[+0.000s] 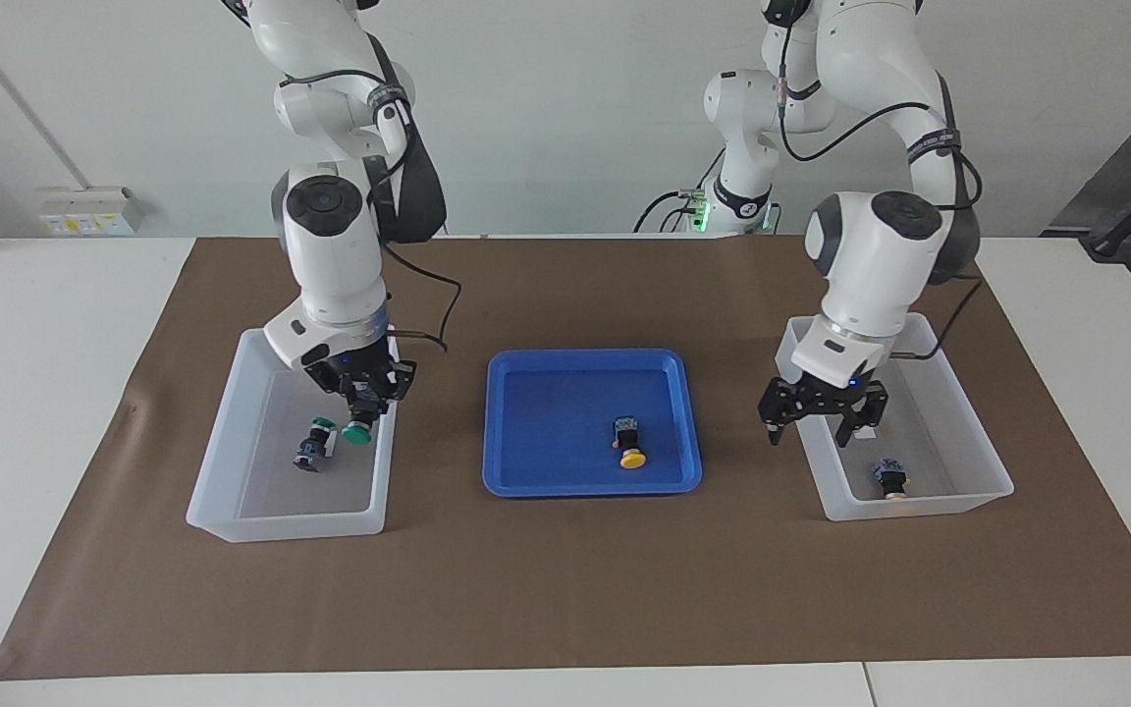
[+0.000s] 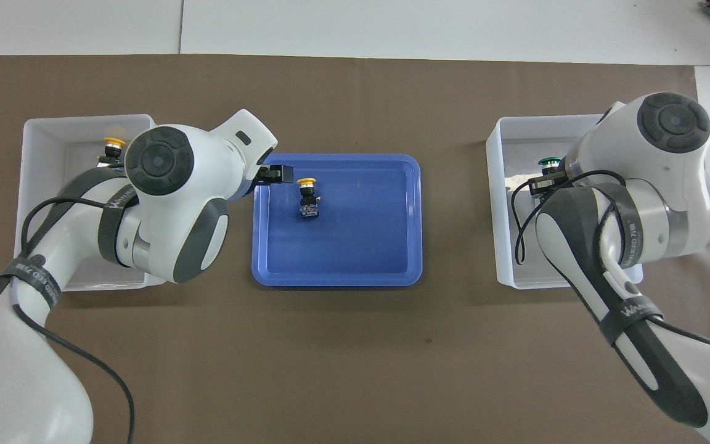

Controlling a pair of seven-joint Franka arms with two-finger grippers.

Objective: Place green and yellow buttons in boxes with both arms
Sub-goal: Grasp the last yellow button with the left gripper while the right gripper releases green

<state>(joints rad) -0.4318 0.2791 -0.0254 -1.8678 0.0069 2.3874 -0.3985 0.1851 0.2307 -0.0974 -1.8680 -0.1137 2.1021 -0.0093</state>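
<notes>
Green-capped button (image 1: 357,430) pinched in my right gripper (image 1: 365,405) hangs over the box (image 1: 222,462) at the right arm's end; another green one (image 1: 316,444) lies inside. My left gripper (image 1: 824,424), fingers spread, hovers over the blue tray's edge near its box.

table (image 1: 55,412) | brown mat (image 1: 565,589) | on mat: 2 boxes (image 1: 232,471) (image 1: 958,491), blue tray (image 1: 526,481)

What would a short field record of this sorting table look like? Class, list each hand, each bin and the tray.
right hand: shut on green button, over right-end bin
right-end bin: holds another green button
left hand: open, empty, over the left edge of the blue tray
left-end bin: holds one yellow button
blue tray: one yellow button left
</notes>
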